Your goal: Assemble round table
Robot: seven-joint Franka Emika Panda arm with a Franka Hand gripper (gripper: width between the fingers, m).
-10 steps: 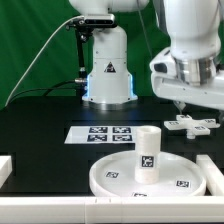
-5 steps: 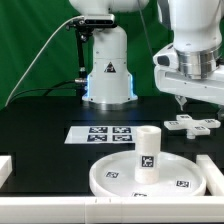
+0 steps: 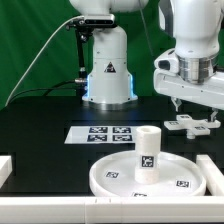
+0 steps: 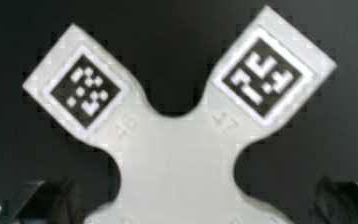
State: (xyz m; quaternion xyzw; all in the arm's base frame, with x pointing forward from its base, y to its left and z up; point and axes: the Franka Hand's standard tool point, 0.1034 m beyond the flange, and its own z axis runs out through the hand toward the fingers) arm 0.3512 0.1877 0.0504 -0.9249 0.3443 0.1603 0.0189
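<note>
The large round disc (image 3: 100, 178) lies at the front of the black table with the short post (image 3: 147, 152) standing upright in its middle. The cross-shaped piece (image 3: 190, 124) lies flat at the exterior view's right. My gripper (image 3: 183, 104) hangs just above it, open and holding nothing. In the wrist view the cross-shaped piece (image 4: 179, 150) fills the frame, two tagged arms spreading away. Its waist lies between my dark fingers (image 4: 25, 200), which stand wide apart on either side of the gripper (image 4: 190, 208).
The marker board (image 3: 101, 133) lies flat behind the disc. The arm's white base (image 3: 108, 75) stands at the back. White edge rails sit at the front left (image 3: 5, 165) and front right (image 3: 214, 166).
My gripper has shifted slightly over the cross-shaped piece and stays open. The disc, post and cross-shaped piece have not moved.
</note>
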